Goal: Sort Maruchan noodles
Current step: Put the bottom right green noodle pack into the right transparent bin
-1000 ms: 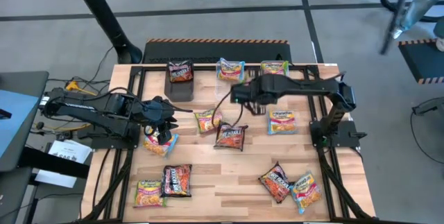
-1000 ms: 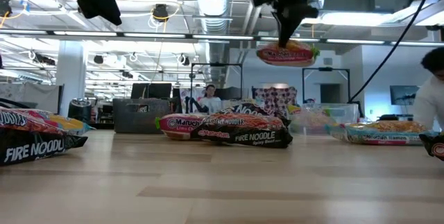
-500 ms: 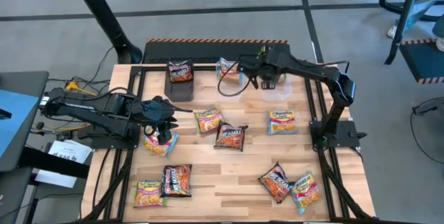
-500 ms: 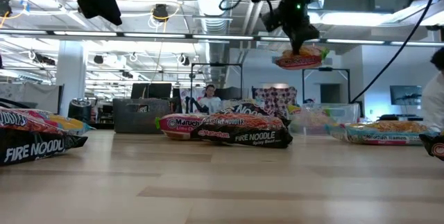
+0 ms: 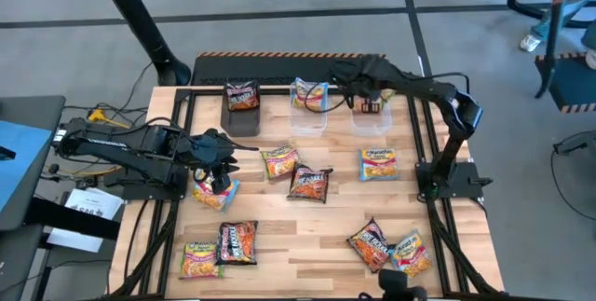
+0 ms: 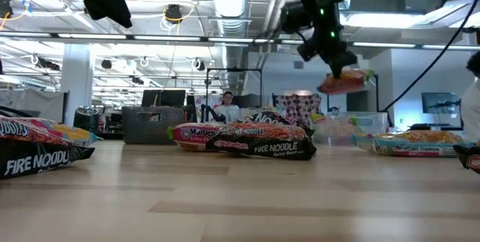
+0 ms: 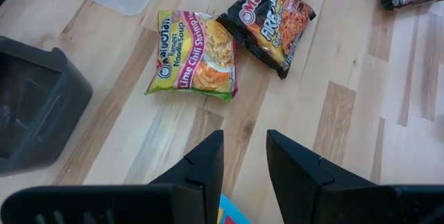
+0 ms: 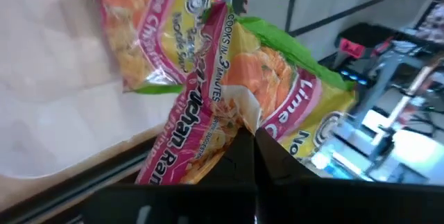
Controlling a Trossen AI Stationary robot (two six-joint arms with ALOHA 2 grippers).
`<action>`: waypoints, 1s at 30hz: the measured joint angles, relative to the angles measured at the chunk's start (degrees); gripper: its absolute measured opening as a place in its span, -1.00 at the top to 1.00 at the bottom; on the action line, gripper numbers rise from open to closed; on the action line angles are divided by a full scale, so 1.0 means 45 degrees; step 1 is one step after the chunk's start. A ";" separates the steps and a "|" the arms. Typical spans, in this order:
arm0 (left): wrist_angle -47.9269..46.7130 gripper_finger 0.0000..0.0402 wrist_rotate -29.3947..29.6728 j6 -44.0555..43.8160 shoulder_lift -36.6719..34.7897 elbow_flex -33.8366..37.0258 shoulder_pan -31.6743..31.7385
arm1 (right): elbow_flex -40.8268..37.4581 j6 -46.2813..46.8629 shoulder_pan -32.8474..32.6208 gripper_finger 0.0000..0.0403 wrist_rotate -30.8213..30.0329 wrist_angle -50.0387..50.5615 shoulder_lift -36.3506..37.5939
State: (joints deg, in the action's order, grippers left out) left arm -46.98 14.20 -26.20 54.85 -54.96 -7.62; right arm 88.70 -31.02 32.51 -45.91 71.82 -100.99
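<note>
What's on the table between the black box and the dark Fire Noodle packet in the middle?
In the high view, one green-edged lime noodle packet lies between the black box and the dark Fire Noodle packet.

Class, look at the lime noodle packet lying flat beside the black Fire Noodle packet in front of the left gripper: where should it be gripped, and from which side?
Grip the lime noodle packet at one crimped end seam, coming straight down from above. It lies flat on the table, so only a thin edge gives the fingers purchase; its other side touches the black packet.
</note>
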 joint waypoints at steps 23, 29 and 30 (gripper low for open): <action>0.0005 0.52 0.0034 -0.0044 0.0000 0.0002 -0.0005 | -0.4427 -0.3882 -0.0349 0.99 -0.0082 -0.5611 -0.0039; 0.0015 0.52 0.0034 -0.0044 0.0002 0.0001 -0.0004 | -0.4427 -0.3450 -0.0101 0.86 0.0176 -0.5621 -0.0044; 0.0017 0.52 0.0039 -0.0044 0.0003 0.0003 -0.0005 | -0.4427 -0.3449 -0.0101 0.82 0.0176 -0.5614 -0.0044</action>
State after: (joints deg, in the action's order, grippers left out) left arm -46.90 14.37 -26.39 54.86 -54.95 -7.64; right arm 68.77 -46.54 32.05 -45.12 46.55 -101.19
